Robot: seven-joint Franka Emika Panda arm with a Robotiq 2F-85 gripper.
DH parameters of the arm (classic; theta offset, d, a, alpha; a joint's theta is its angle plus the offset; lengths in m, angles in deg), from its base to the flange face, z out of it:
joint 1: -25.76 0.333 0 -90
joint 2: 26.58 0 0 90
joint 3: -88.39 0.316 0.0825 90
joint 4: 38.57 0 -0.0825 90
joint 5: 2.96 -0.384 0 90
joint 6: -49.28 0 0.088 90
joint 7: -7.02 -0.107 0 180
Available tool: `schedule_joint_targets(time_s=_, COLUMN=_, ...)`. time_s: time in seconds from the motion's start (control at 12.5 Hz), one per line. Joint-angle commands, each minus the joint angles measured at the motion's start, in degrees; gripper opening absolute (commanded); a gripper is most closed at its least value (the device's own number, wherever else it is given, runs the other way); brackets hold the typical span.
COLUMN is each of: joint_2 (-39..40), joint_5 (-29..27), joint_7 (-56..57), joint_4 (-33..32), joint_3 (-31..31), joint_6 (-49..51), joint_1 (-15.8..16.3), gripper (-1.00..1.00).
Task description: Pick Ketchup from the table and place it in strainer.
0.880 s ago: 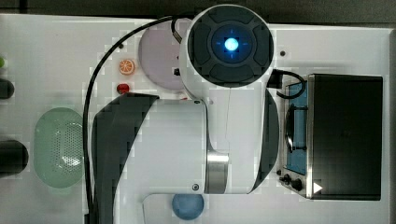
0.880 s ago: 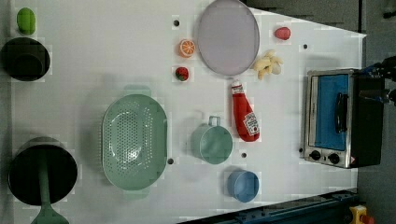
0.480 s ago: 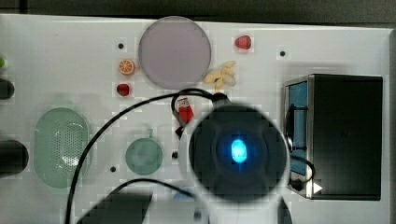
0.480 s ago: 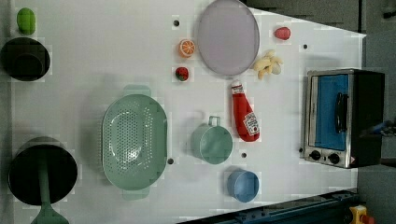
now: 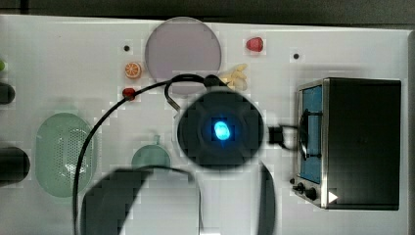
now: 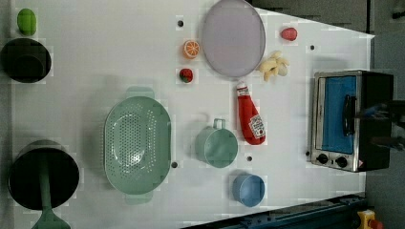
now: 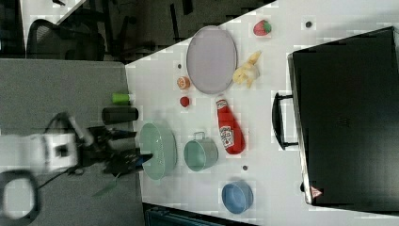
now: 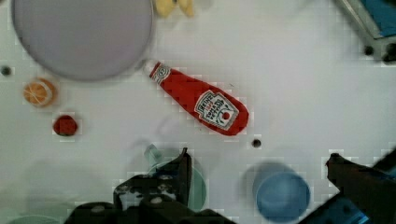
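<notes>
The Ketchup [image 6: 250,120] is a small red bottle with a white label, lying flat on the white table [image 6: 95,57] between the grey plate and the green cup. It also shows in the right view [image 7: 229,127] and the wrist view [image 8: 201,101]. In the top view my arm's round wrist [image 5: 220,129] hangs over that spot and hides the bottle. My gripper [image 8: 261,164] is open, its dark fingers [image 8: 180,169] wide apart with nothing between them, above the table and apart from the bottle. The strainer [image 6: 137,143], a large mint-green perforated oval basket [image 5: 63,154] [image 7: 159,150], holds nothing.
Close to the bottle are a grey plate [image 6: 233,37], a green cup with a handle [image 6: 216,145], a blue bowl [image 6: 248,190] and yellow pieces [image 6: 273,66]. A toaster oven [image 6: 348,119] stands at the left view's right. Black pots [image 6: 25,59] line the left view's left edge.
In the top view my arm has swung down from over the plate to above the bottle's spot, now covering it. The bottle and strainer have not moved.
</notes>
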Motion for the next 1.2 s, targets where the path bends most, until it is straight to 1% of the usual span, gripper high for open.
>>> schedule_joint_targets(time_s=0.08, joint_2=6.13, joint_5=-0.01, joint_7=12.39, joint_4=-5.72, joint_3=1.29, joint_6=-7.30, joint_1=-1.11, gripper=1.00)
schedule_joint_targets(time_s=0.4, joint_2=12.41, joint_5=0.00, joint_7=27.27, joint_4=-11.36, joint_3=1.93, joint_6=-19.82, joint_1=-0.94, gripper=1.00)
schedule_joint_targets(time_s=0.72, joint_2=18.59, joint_5=0.03, joint_7=42.29, joint_4=-14.83, joint_3=1.93, joint_6=-28.93, joint_1=-0.69, gripper=1.00)
schedule_joint_targets(time_s=0.96, joint_2=23.15, joint_5=0.26, joint_7=47.28, joint_4=-16.17, joint_3=1.94, joint_6=-35.81, joint_1=-0.63, gripper=1.00)
schedule_joint_targets(time_s=1.2, joint_2=27.68, joint_5=3.72, joint_7=48.00, joint_4=-16.47, joint_3=1.87, joint_6=-40.00, joint_1=-0.56, gripper=1.00)
